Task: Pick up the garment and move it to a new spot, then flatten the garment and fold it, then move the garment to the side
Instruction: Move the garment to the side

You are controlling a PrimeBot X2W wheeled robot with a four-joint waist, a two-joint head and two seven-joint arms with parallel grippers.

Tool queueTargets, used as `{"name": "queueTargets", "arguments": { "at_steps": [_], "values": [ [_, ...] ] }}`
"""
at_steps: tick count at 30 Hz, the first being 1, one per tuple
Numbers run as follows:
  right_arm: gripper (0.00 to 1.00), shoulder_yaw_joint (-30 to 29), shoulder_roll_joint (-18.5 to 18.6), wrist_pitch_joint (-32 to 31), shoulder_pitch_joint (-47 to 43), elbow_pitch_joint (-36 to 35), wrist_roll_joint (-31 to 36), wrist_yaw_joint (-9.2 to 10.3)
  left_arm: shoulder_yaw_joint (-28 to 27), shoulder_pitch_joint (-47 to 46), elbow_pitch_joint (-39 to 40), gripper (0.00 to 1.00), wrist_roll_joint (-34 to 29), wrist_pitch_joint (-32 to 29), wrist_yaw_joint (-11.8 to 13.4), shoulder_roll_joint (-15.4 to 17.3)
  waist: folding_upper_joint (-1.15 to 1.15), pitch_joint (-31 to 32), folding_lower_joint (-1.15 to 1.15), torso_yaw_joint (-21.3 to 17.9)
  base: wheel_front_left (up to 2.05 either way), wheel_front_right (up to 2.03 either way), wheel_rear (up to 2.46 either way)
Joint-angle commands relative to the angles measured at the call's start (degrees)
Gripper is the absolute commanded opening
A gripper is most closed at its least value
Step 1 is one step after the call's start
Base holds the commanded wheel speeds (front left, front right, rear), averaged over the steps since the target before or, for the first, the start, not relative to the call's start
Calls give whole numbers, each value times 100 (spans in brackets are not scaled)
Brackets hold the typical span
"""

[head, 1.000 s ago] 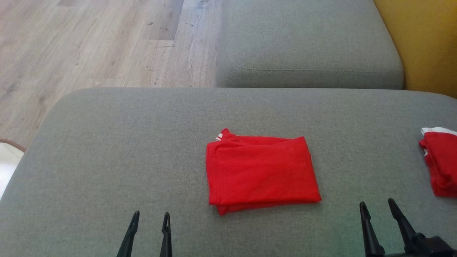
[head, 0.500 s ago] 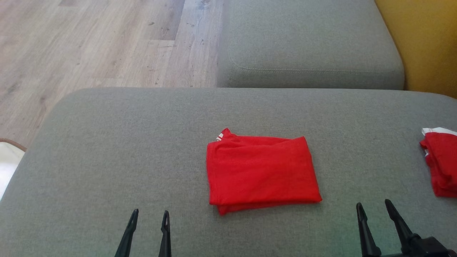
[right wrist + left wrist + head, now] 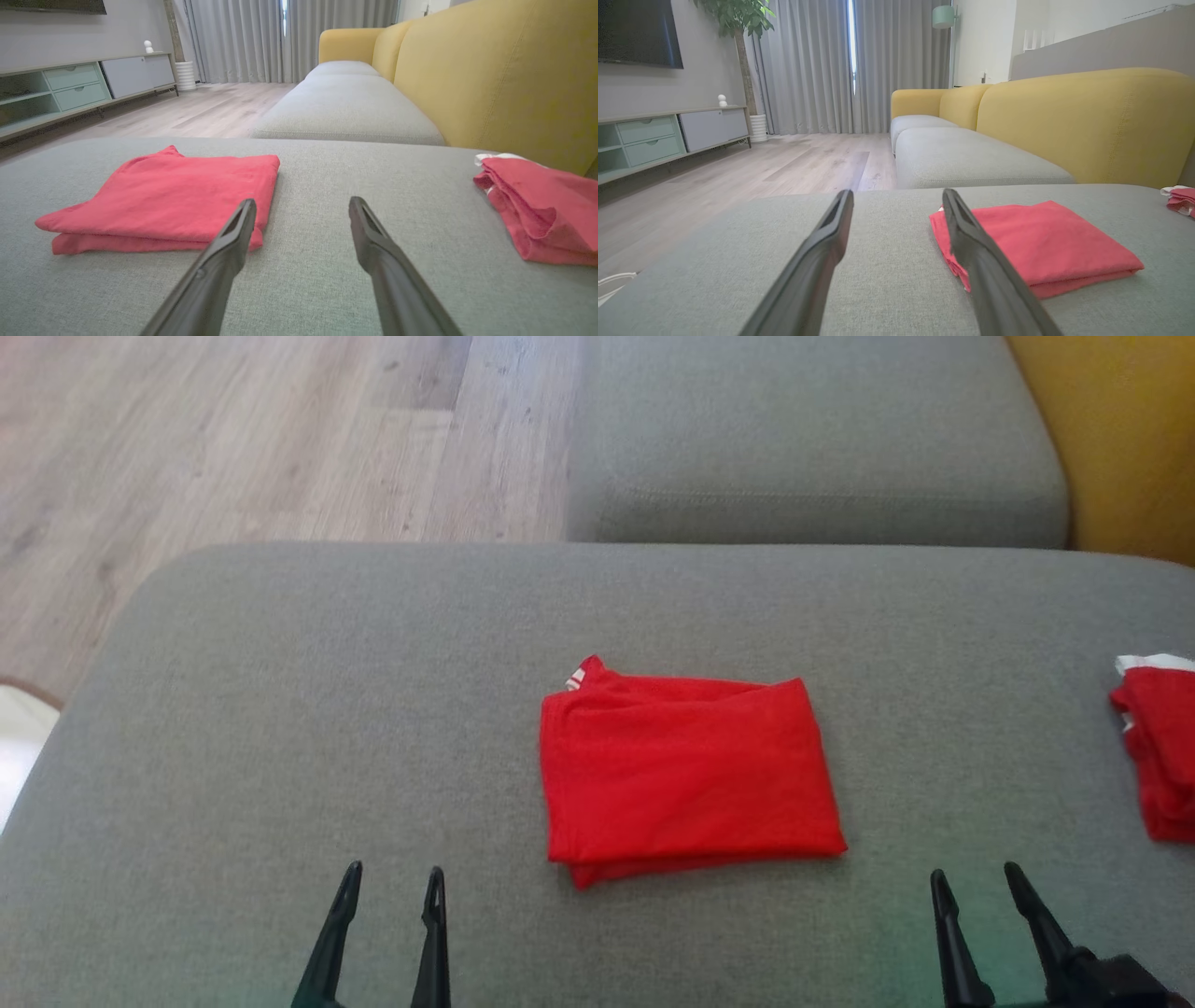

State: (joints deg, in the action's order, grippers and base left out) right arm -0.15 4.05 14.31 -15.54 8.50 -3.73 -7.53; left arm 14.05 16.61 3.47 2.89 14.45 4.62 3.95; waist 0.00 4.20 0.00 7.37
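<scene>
The garment [image 3: 686,770] is red with a white-trimmed collar, folded into a flat rectangle in the middle of the grey cushion [image 3: 280,709]. It also lies to the right of my left fingers in the left wrist view [image 3: 1031,242] and to the left in the right wrist view [image 3: 163,196]. My left gripper [image 3: 392,882] stands open near the front edge, left of the garment and apart from it. My right gripper [image 3: 976,887] is open at the lower right, nothing between its fingers.
A second red garment [image 3: 1158,747] with white trim lies folded at the cushion's right edge. Beyond the cushion is another grey seat [image 3: 803,439] with a yellow backrest [image 3: 1120,439]. Wooden floor [image 3: 233,448] lies to the far left.
The head camera has tilted slightly, shifting the whole picture up a little. Both grippers stay open and the garment lies as before.
</scene>
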Motion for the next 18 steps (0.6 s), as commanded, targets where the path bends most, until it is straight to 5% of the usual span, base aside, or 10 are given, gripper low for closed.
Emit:
{"name": "queueTargets", "arguments": {
  "at_steps": [1,9,18],
  "values": [
    [100,105,53,69,427,-82,-50,4,-192,-268,158,100,8,55,33,-68,0,-90,0,67,0,0,0],
    [100,131,102,22,1339,1078,-335,4,-88,-433,36,100,187,55,-94,-91,0,-446,0,377,0,0,0],
    [100,353,192,-709,2765,2608,-844,4,124,-727,101,100,79,55,-156,-102,0,-831,0,678,0,0,0]
  ]
}}
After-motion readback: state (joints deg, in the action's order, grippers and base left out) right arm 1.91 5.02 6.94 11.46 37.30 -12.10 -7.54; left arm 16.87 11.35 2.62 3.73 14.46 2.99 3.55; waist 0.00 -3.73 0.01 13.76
